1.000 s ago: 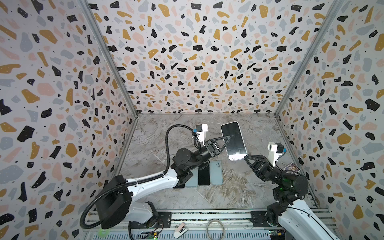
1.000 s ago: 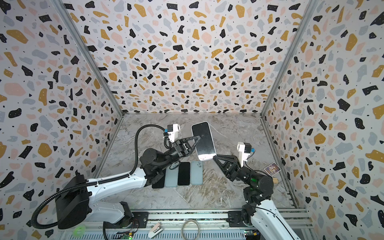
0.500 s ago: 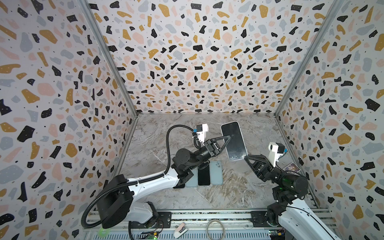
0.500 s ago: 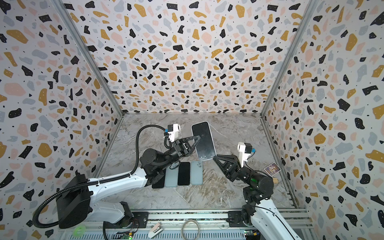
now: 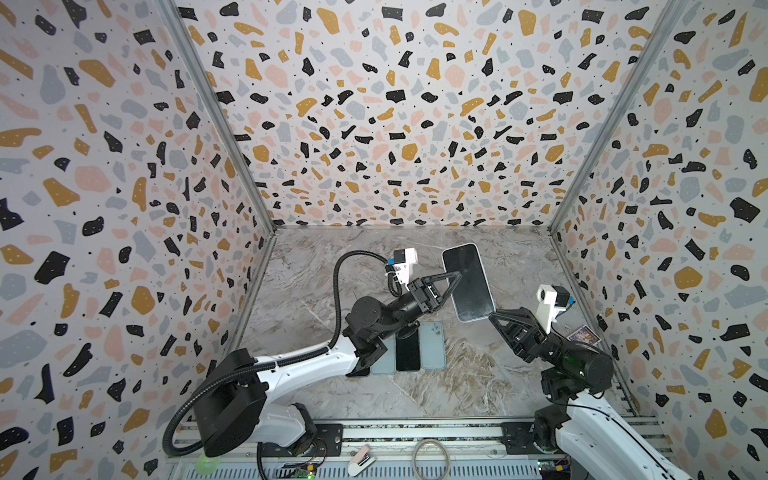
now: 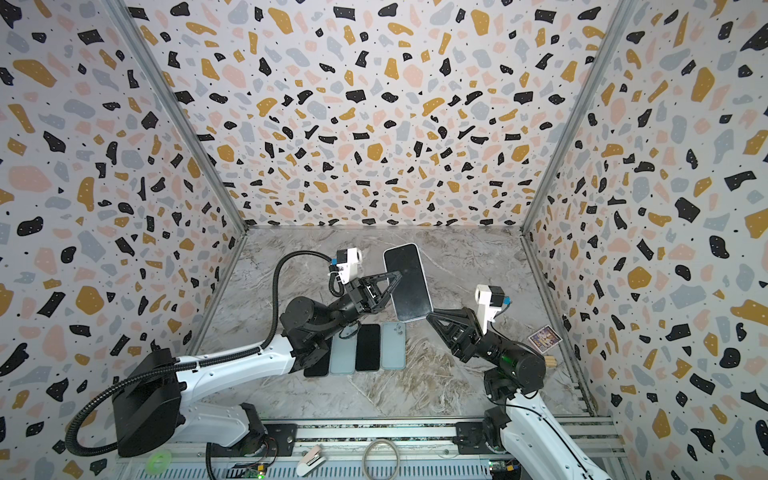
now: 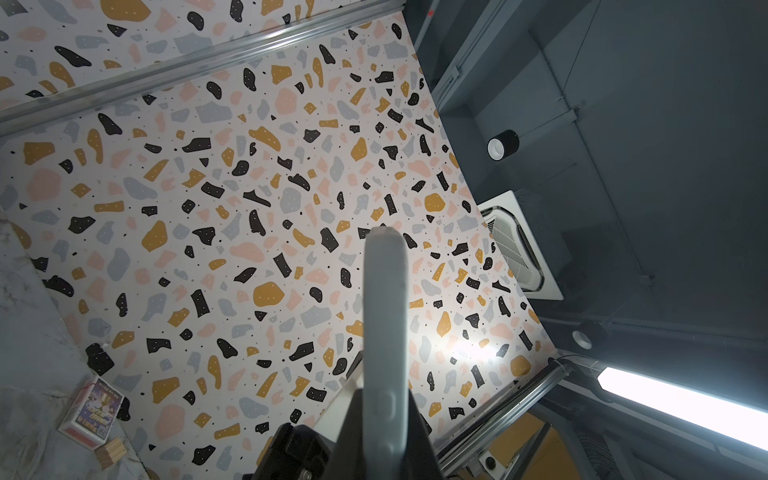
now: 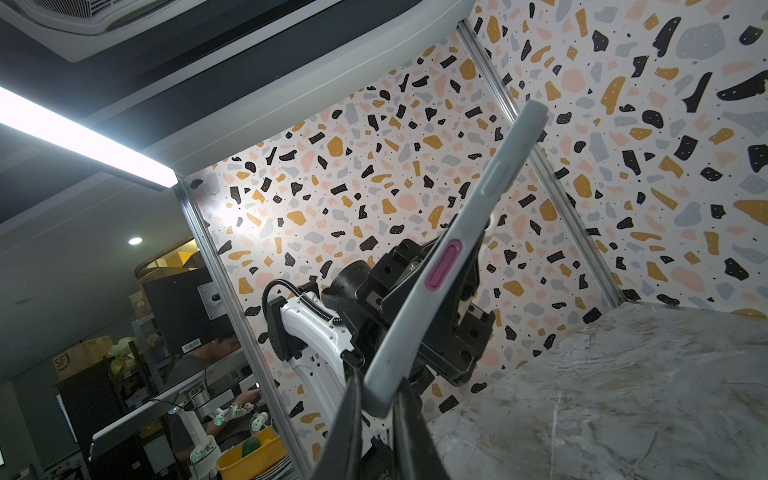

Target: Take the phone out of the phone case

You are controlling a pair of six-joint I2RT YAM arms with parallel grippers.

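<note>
A phone (image 5: 467, 282) (image 6: 407, 282) with a dark screen sits in a pale grey phone case (image 7: 384, 316) and hangs tilted above the middle of the table. My left gripper (image 5: 455, 276) (image 6: 397, 275) (image 7: 384, 399) is shut on one long edge of the cased phone. The right gripper (image 5: 492, 316) (image 6: 430, 318) (image 8: 376, 399) is shut on its lower corner. In the right wrist view the phone case (image 8: 457, 249) shows edge-on with a pink side button (image 8: 444, 265).
Several phones and cases (image 5: 407, 351) (image 6: 368, 347) lie in a row on the marble table (image 5: 457, 386), partly under the left arm. A small printed card box (image 5: 584, 334) (image 7: 91, 413) and a wooden block (image 6: 550, 361) sit by the right wall. Patterned walls close three sides.
The bright glare at the bottom of the phone's screen a second ago has gone. Both grippers hold where they were.
</note>
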